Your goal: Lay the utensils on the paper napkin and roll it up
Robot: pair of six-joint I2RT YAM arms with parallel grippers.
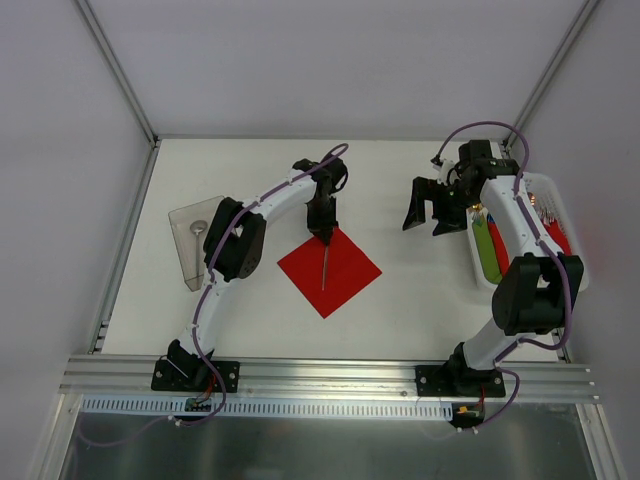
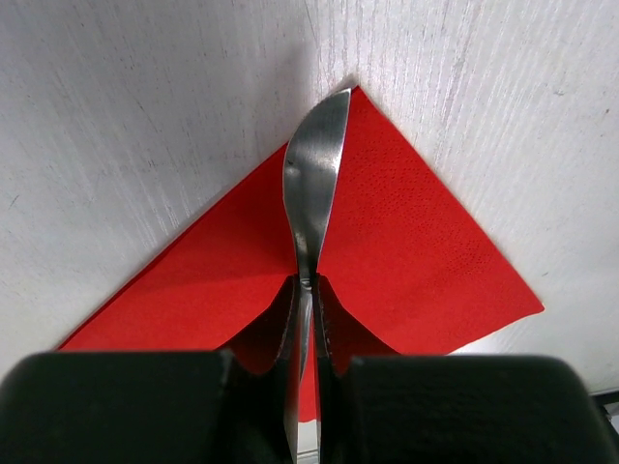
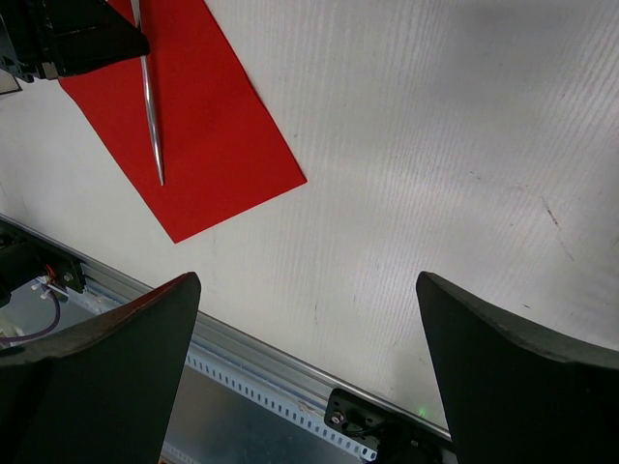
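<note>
A red paper napkin lies as a diamond mid-table. My left gripper is at its far corner, shut on a slim silver utensil. In the left wrist view the gripper pinches the utensil's neck; its broad end reaches the napkin's corner. The handle runs along the napkin's diagonal toward the near side, also in the right wrist view. I cannot tell whether it rests on the paper. My right gripper is open and empty above bare table to the right of the napkin; its wrist view shows its jaws wide apart.
A clear tray at the left holds a silver spoon. A white basket at the right edge holds rolled bundles. An aluminium rail runs along the near table edge.
</note>
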